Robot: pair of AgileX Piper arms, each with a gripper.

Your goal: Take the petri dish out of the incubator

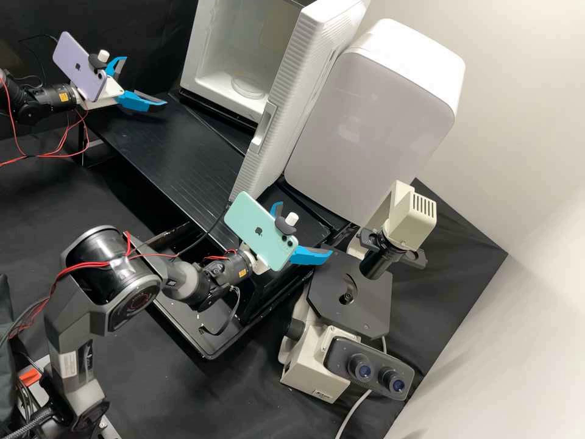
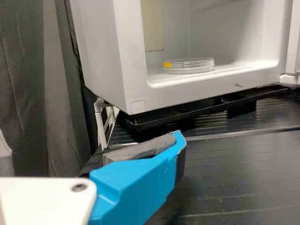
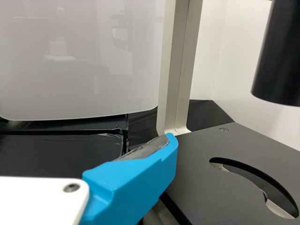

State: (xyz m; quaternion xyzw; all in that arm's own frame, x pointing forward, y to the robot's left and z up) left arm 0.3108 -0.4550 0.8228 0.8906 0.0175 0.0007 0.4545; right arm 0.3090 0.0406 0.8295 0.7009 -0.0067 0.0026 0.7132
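Sitting flat on the incubator [image 2: 112, 56] floor, set back from the front lip, the dish [image 2: 189, 64] is shallow, clear and round, with a yellow mark at one edge. It looks light, stiff and smooth, probably thin plastic. I judge it slippery and easy to crack under a hard squeeze, and any lid likely rests loose. The best hold seems to be across the side wall, with fingers on opposite sides, low enough to catch the base and level. The door [image 1: 292, 91] stands open to the right. The left gripper [image 1: 145, 81] hangs over the bench [image 1: 177, 152], left of the incubator and well apart, jaws spread and empty. The right gripper [image 1: 303, 228], likewise spread and empty, sits nearer, beside the microscope [image 1: 347, 292].
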